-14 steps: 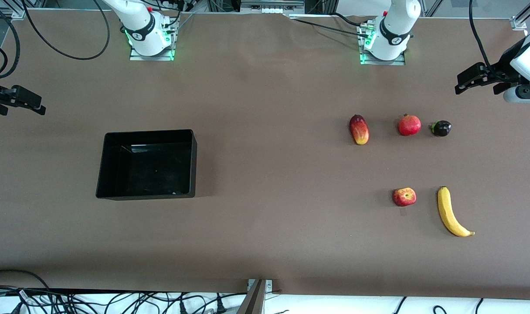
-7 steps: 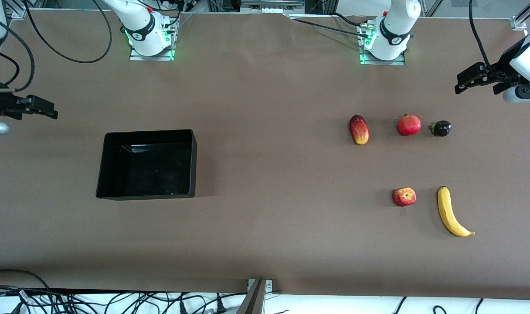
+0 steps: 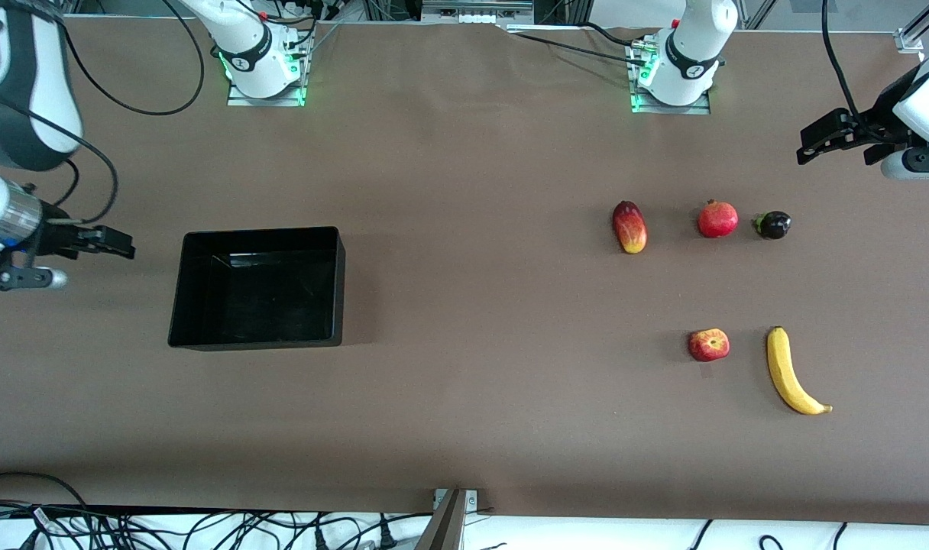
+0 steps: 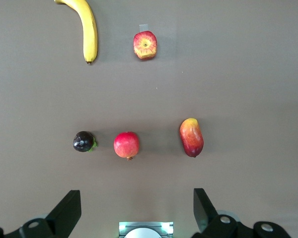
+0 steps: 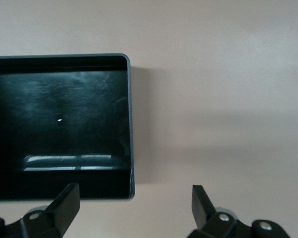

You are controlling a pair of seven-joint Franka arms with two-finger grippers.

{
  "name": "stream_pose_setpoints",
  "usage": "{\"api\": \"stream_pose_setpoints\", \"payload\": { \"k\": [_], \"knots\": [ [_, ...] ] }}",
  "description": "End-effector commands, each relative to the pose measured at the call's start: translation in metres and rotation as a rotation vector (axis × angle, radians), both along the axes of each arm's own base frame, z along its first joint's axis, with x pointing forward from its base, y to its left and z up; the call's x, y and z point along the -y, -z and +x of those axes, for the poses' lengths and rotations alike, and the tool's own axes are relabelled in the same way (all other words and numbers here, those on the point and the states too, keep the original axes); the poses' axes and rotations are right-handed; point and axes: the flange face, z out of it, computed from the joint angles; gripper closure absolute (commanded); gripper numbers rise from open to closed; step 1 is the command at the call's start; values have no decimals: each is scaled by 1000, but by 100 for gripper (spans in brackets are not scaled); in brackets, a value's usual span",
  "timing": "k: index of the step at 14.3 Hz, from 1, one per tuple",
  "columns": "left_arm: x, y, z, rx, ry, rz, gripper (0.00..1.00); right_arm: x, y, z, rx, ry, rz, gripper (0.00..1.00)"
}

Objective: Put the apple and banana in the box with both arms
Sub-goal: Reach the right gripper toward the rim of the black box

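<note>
The apple (image 3: 709, 344) and the banana (image 3: 794, 372) lie side by side on the table toward the left arm's end. Both also show in the left wrist view, the apple (image 4: 145, 45) and the banana (image 4: 87, 29). The black box (image 3: 341, 286) stands empty toward the right arm's end. My left gripper (image 3: 816, 145) is open and empty over bare table at the left arm's end, well apart from the fruits; its own view shows it open (image 4: 136, 201). My right gripper (image 3: 117, 248) is open and empty over the table beside the box (image 5: 129, 124), its jaws wide apart (image 5: 135, 192).
Three other fruits lie in a row farther from the camera than the apple: an elongated red-yellow fruit (image 3: 629, 227), a smooth red round fruit with a crown tip (image 3: 717, 219) and a small dark purple fruit (image 3: 773, 224). Cables hang at the table's front edge.
My right arm has swung in from the table's end toward the box, its gripper now close beside it. The left arm and all fruits have not moved.
</note>
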Motion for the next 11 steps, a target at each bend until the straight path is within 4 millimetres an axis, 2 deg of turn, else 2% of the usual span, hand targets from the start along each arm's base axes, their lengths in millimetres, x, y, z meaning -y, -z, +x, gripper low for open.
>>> {"api": "stream_pose_setpoints", "payload": {
  "k": [1, 4, 6, 8, 11],
  "knots": [
    [4, -6, 4, -4, -14, -22, 0, 1, 57, -23, 92, 21, -8, 0],
    [1, -7, 4, -2, -12, -23, 0, -1, 126, -40, 165, 35, -20, 0],
    [1, -6, 4, -2, -17, -22, 0, -2, 154, -40, 188, 27, -26, 0],
    [1, -7, 4, -1, -18, -22, 0, -2, 169, -39, 195, 28, -28, 3],
    [1, -7, 4, -1, -17, -22, 0, -5, 180, -40, 221, 18, -30, 67]
  ]
}}
